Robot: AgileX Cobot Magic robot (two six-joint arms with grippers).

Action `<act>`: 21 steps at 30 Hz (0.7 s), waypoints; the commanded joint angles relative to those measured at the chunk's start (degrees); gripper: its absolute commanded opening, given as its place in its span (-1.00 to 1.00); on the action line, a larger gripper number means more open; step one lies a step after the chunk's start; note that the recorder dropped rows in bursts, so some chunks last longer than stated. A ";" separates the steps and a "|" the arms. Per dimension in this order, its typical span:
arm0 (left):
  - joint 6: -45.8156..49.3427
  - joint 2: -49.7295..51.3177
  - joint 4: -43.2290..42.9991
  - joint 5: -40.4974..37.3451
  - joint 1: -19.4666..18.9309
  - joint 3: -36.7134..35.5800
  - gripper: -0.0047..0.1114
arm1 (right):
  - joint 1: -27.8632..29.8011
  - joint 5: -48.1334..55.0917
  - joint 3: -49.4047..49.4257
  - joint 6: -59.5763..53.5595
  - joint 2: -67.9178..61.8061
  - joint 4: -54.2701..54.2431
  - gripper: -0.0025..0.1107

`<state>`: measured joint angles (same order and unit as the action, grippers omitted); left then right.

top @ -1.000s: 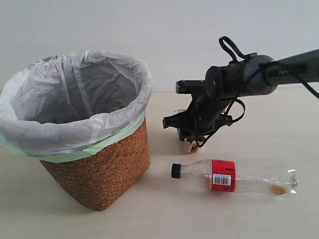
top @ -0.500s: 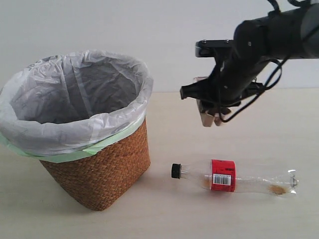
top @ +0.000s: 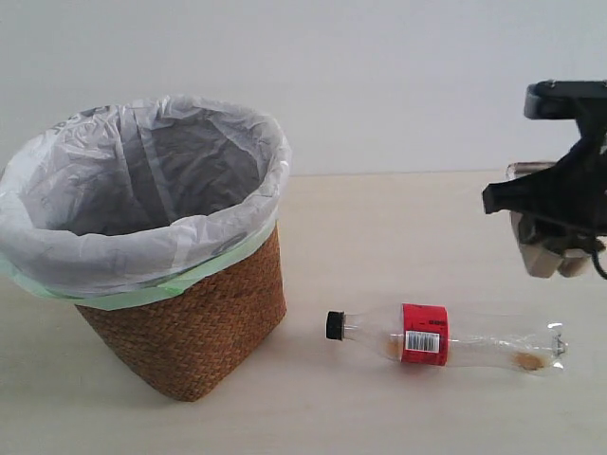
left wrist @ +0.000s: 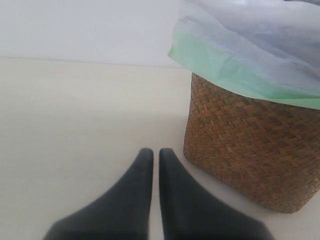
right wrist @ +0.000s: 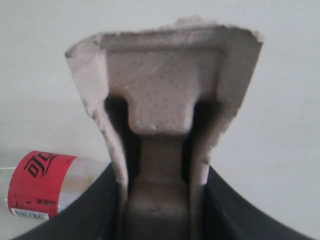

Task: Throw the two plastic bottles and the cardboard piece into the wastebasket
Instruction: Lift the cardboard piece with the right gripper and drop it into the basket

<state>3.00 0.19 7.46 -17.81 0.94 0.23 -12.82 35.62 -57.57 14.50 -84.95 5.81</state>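
The right pincer (top: pixel 553 248) hangs in the air at the far right edge of the exterior view, above the table (top: pixel 398 218) and well apart from the wastebasket (top: pixel 204 332). Its two dark fingers (right wrist: pixel 95 210) are clamped on the cardboard piece (right wrist: pixel 170 105), one on each side of its lower part, so the jaws stand only as far apart as the pulp is wide. The tray sticks out past the fingertips, raised rim and centre ridge facing the wrist camera (its edges look rough, one corner a little torn).

The long slim bottle (top: pixel 441 339) lies on its side on the table, black cap (top: pixel 334 325) pointing toward the wastebasket and red label (top: pixel 424 334) about mid-length. It is near the basket's foot but not touching it.

The wastebasket stands upright on the left of the table, its white bag (top: pixel 142 190) folded over the rim with a pale green edge showing. Its contents cannot be seen.

The left pincer (left wrist: pixel 151 162) hangs well above the table just beside the wicker wall, fingers drawn together with only a hairline gap, gripping nothing
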 commanded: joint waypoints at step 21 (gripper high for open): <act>-0.48 -0.19 -0.17 0.07 -0.04 -0.23 -0.85 | 17.04 8.13 0.43 3.37 0.99 8.04 -0.93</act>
<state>3.00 0.19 7.46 -17.81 0.94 0.23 3.97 44.89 -57.42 18.30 -80.98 16.18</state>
